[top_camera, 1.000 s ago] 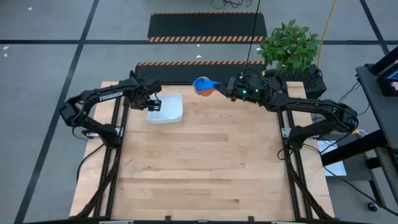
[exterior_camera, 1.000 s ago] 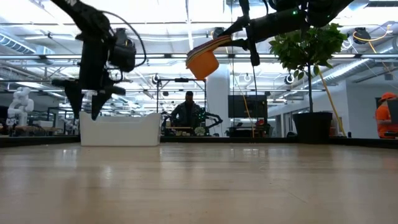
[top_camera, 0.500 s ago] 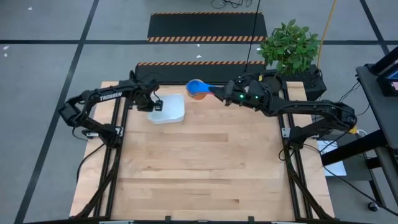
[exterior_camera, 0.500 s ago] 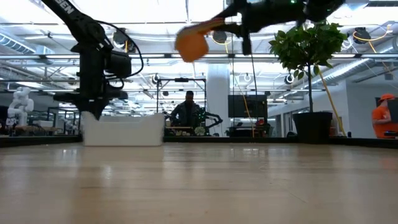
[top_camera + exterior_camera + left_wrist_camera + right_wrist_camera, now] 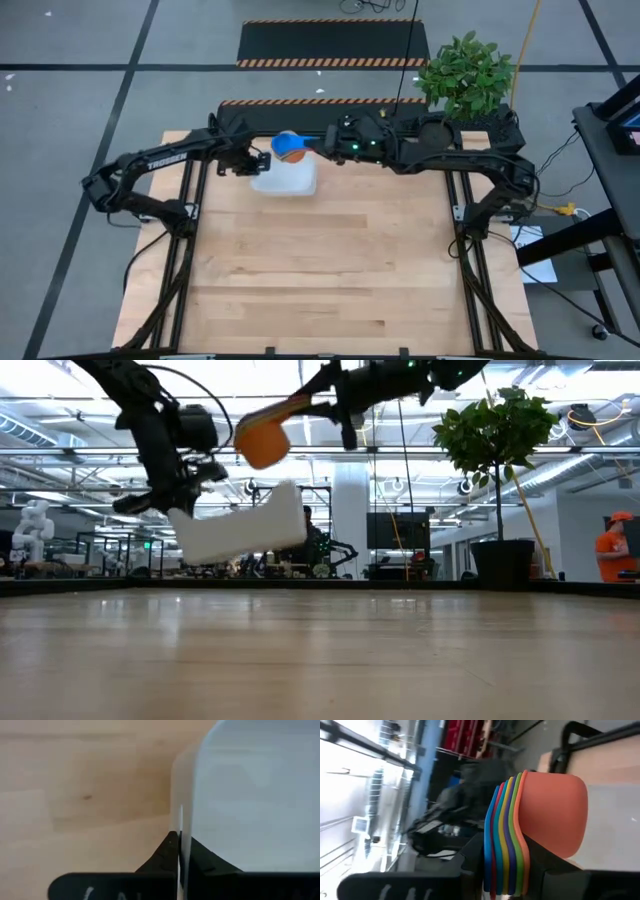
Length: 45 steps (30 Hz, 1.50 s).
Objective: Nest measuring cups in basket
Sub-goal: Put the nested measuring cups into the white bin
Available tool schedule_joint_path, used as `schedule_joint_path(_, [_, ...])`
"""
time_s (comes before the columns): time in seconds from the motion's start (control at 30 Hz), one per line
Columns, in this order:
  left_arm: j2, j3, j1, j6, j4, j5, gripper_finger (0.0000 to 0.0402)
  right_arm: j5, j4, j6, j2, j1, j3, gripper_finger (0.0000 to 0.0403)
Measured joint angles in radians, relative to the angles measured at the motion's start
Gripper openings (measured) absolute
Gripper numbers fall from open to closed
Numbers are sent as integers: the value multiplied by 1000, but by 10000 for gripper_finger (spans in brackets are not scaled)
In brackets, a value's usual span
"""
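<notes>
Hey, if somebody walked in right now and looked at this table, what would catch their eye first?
Probably the white basket, tilted and lifted clear of the table at the far edge, its wall pinched in the left gripper. Just above it, the right gripper holds the nested stack of measuring cups by the handles, orange bowl lowest and blue on top. A leafy potted plant stands behind the far right corner.

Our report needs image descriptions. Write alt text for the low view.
The left gripper holds a white basket tilted above the wooden table. The right gripper holds stacked measuring cups over it.
</notes>
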Motion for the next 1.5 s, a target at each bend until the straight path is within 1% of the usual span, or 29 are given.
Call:
schedule_joint_path(0.13, [-61,1,-14,-63,25,-11,2,10,-20,4,35,6,1,67])
schedule_joint_path(0.27, [-87,1,-23,-85,51,-11,2,26,-26,5,71,14,2,67])
schedule_joint_path(0.37, [-90,1,-34,-93,70,4,1,26,-27,16,97,15,2,67])
schedule_joint_path(0.5, [-89,1,-65,-117,148,4,1,29,-5,67,143,24,2,67])
schedule_joint_path(0.63, [-84,-2,-92,-160,197,-23,1,51,-16,81,164,34,4,67])
schedule_joint_path(0.77, [-84,-2,-101,-167,176,-38,1,50,-81,45,163,33,6,67])
schedule_joint_path(1.07, [-86,-2,-104,-148,158,-19,0,49,-105,-2,157,31,6,70])
schedule_joint_path(1.2, [-86,-2,-103,-149,156,-15,0,49,-112,-11,158,31,6,83])
schedule_joint_path(1.4, [-86,-2,-103,-148,152,-5,0,49,-128,-15,160,27,5,122])
schedule_joint_path(1.5, [-86,-2,-103,-148,152,2,0,49,-134,-18,160,24,5,135])
